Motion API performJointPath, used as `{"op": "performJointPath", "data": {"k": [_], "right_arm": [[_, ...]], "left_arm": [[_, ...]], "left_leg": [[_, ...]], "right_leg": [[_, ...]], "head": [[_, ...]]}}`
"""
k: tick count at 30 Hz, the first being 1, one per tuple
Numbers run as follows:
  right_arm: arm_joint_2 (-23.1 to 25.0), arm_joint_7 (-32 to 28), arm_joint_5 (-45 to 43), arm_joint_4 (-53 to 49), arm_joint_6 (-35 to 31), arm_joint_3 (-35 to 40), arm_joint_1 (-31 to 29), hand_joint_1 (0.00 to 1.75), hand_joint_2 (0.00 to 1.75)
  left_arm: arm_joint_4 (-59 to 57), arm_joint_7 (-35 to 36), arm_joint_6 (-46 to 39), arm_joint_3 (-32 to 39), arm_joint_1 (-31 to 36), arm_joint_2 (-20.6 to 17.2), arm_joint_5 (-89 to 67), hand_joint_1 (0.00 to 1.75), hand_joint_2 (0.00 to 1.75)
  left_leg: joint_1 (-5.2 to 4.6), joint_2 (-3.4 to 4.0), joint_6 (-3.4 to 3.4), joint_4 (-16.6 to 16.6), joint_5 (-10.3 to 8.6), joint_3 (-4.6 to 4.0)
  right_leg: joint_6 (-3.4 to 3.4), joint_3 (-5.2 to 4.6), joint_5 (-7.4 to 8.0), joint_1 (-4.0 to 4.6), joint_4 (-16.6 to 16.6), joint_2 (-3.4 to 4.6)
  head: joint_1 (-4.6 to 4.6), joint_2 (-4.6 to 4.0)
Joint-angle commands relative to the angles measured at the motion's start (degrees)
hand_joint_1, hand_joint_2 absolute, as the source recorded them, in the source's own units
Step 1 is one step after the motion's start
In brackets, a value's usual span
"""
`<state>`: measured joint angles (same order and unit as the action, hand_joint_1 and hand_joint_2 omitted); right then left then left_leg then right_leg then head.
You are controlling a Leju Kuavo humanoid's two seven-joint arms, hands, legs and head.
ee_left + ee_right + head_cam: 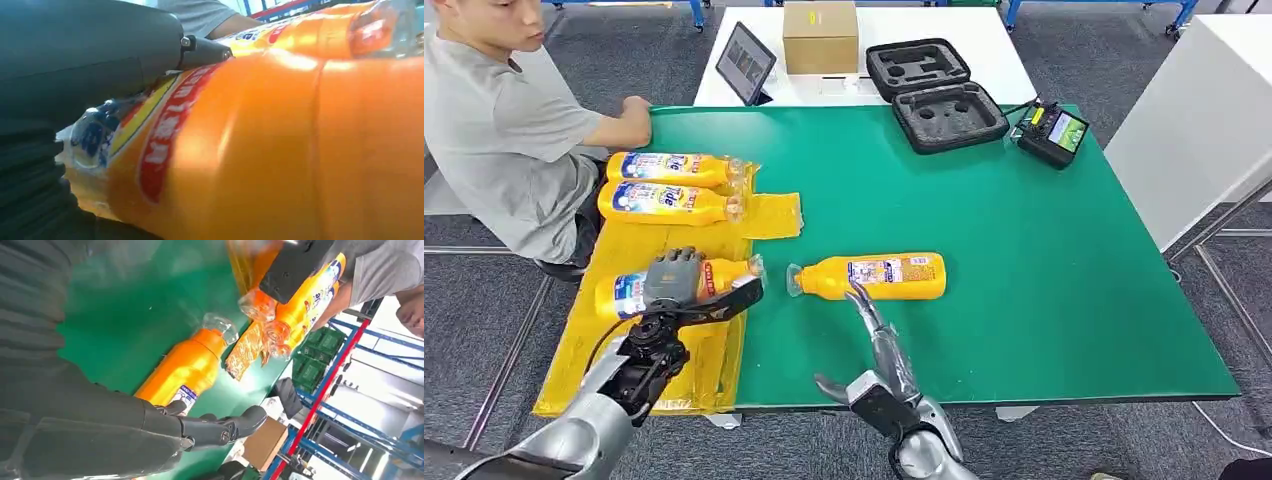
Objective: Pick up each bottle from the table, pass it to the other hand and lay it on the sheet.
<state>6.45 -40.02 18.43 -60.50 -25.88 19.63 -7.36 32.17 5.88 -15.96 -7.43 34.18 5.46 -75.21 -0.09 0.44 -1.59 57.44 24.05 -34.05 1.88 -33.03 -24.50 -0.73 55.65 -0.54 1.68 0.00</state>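
My left hand [672,278] is wrapped over the third bottle [724,277] at the near end of the yellow sheet [646,372], fingers closed around its labelled middle; the left wrist view shows the orange body [280,150] pressed right against my palm. I judge this to be the laying-down step for that bottle, though I cannot tell from here whether it already rests on the sheet or hangs just above it. It lies on its side, long axis running left to right, clear cap pointing right toward the sheet's edge. Two bottles [669,185] already lie side by side at the far end of the sheet, caps to the right as well.

My right hand [886,352] is open and holds nothing, fingers stretched toward the last bottle on the table [879,276], fingertips just short of its near side. That bottle lies on the green table [1044,290], just right of the sheet, long axis left to right, cap pointing left.

Next, I think, the left hand should let go and lift clear, and the right should close around the last bottle's body, across its length. A person's hand [634,108] rests at the table's far left corner, well apart from my work.
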Motion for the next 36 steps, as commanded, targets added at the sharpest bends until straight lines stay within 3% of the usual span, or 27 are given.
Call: {"op": "performJointPath", "data": {"k": [1,5,13,25,36], "right_arm": [[-0.46,0.02,-0.87,3.91,-0.61,1.72,-2.50,0.00,1.75],[-0.46,0.02,-0.87,3.91,-0.61,1.72,-2.50,0.00,1.75],[-1.44,0.02,-2.36,3.91,-2.13,3.90,-2.76,0.00,1.75],[-2.36,0.02,-3.11,2.22,-3.62,3.76,-1.20,0.00,1.75],[-2.37,0.02,-3.00,1.86,-3.81,3.64,-0.94,0.00,1.75]], "left_arm": [[-4.54,-1.59,0.45,1.25,0.14,-0.33,0.09,0.03,0.00],[-4.54,-1.59,0.45,1.25,0.14,-0.33,0.09,0.03,0.00],[-3.20,-8.95,4.26,1.22,-0.55,0.71,4.02,0.00,0.00],[0.30,-14.72,2.57,-0.28,-1.19,2.32,6.79,0.00,0.00],[2.35,-13.04,1.95,-2.03,-1.63,1.97,6.58,0.00,0.00]], "left_leg": [[0.06,0.07,0.09,-0.06,0.02,0.11],[0.00,0.02,-0.01,-0.04,-0.02,0.05],[0.04,-0.05,0.01,-0.01,-0.02,0.00],[0.02,-0.12,0.00,-0.02,-0.02,0.01],[0.02,-0.06,0.02,0.01,-0.02,-0.11]], "right_leg": [[-0.07,0.09,0.03,0.06,-0.10,0.14],[-0.01,0.06,0.02,0.00,-0.04,0.01],[-0.02,0.03,0.02,0.03,-0.05,-0.05],[-0.01,0.05,0.00,0.01,-0.07,-0.11],[-0.02,-0.10,0.01,0.02,-0.03,-0.07]], "head": [[0.02,0.00],[0.00,0.00],[0.00,0.00],[0.00,0.00],[0.00,0.00]]}}
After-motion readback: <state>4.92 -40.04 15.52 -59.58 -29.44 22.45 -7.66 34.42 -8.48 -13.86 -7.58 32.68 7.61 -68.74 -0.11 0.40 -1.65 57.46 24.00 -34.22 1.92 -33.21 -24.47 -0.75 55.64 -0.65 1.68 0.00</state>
